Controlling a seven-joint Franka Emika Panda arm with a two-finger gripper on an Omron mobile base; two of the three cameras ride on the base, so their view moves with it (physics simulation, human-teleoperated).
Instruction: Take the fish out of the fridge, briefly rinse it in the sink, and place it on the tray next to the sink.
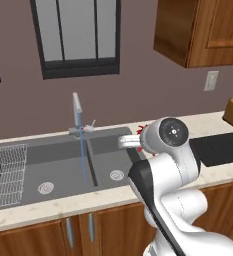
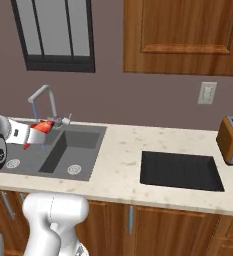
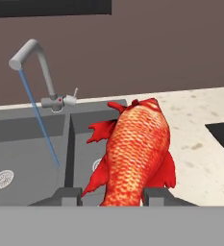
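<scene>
the fingers close on the red-orange fish, holding it above the right basin of the dark grey sink, near the basin's edge with the pale table. a thin stream of water runs from the chrome faucet into the left basin, clear of the fish. the black tray lies on the table to the sink's right; a wire dish rack stands in the left basin.

A dull mauve-brown wall is backing the speckled cream stone counter. A dark-framed window is sitting above, brown wooden cabinets are hanging alongside, and a white wall outlet is showing.
</scene>
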